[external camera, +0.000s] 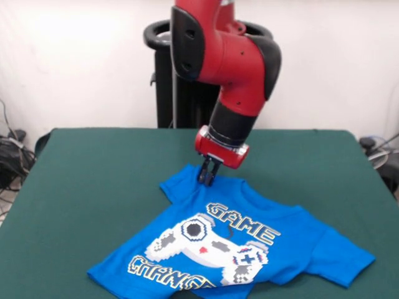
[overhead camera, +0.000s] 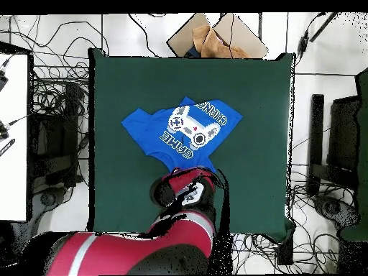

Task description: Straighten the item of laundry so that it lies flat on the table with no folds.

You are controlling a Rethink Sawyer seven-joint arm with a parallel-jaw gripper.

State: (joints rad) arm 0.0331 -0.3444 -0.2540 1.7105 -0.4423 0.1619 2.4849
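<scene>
The bright blue T-shirt (external camera: 293, 243) lies print-up on the green table (external camera: 93, 180), near the front middle. Its "GAME" lettering and controller print show. The hem side by "CHANGER" is turned under, and that lettering is cut off at the edge. My gripper (external camera: 208, 179) points down at the shirt's far edge, beside one sleeve. Its fingers are together on the cloth there. In the overhead view the shirt (overhead camera: 147, 126) lies at the table's (overhead camera: 259, 100) centre, and my arm hides the gripper.
The black pedestal (external camera: 165, 81) stands behind the table's far edge. A brown cardboard box (overhead camera: 215, 36) lies beyond the table's edge opposite the robot's base in the overhead view. Cables run on the floor on all sides.
</scene>
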